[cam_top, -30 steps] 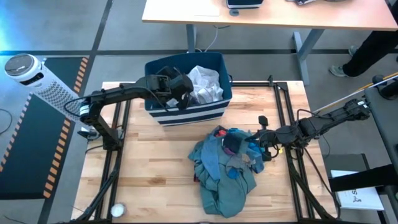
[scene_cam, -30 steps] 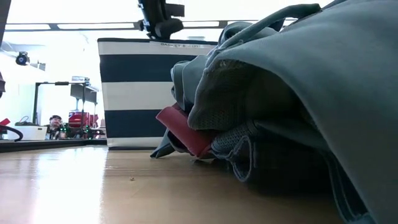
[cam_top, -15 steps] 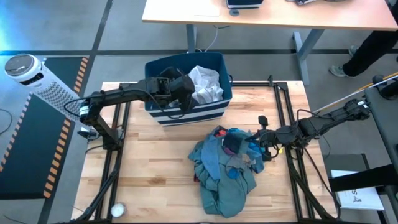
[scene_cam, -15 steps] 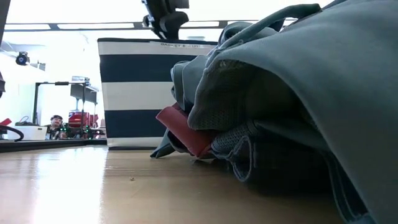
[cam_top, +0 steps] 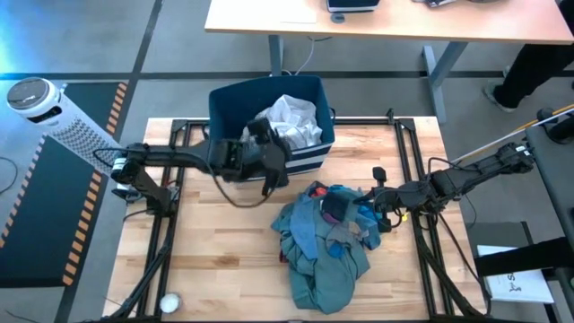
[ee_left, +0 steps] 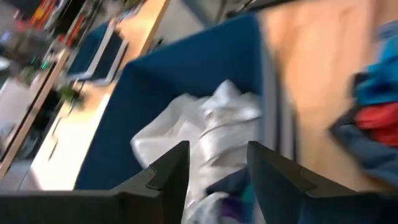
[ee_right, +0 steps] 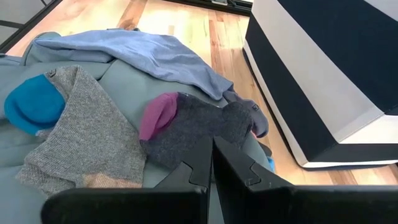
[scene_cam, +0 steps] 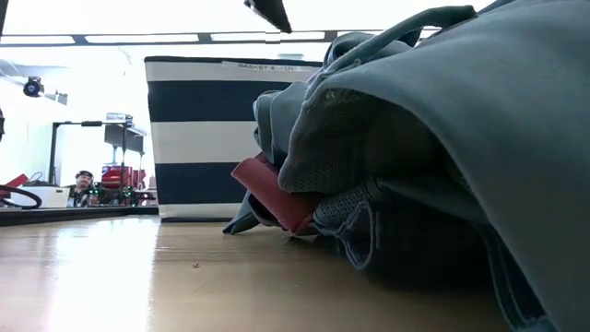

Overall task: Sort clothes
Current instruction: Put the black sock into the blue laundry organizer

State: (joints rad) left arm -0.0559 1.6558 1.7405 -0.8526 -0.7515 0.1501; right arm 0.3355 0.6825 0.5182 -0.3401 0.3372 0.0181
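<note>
1. The clothes pile (cam_top: 325, 240) sits in a heap on the tabletop (cam_top: 215, 260), right of centre and just in front of the striped bin (cam_top: 269, 161). The big teal-green garment (cam_top: 323, 269) is the base layer, so it looks like the unsorted stock, waiting to be picked off one by one.
2. That teal piece runs long from the bin side toward the near edge of the tabletop, its tail trailing off toward the front. The smaller stuff rides on its bin-side end: a blue piece (ee_right: 28, 102), a grey knit (ee_right: 87, 146), a dark charcoal one (ee_right: 199, 127) and a light blue garment (ee_right: 149, 53). A red piece (scene_cam: 272, 194) pokes out underneath.
3. A white garment (cam_top: 291, 121) is already crumpled inside the bin with other pieces, so several items seem sorted.
4. The left gripper (cam_top: 269, 166) hangs over the bin's front wall with its fingers apart and nothing between them. That reads like it's done with the white one.
5. The right gripper (cam_top: 381, 202) sits at the pile's right edge, fingers pressed together and holding nothing, nose aimed at the charcoal piece, probably next up.
</note>
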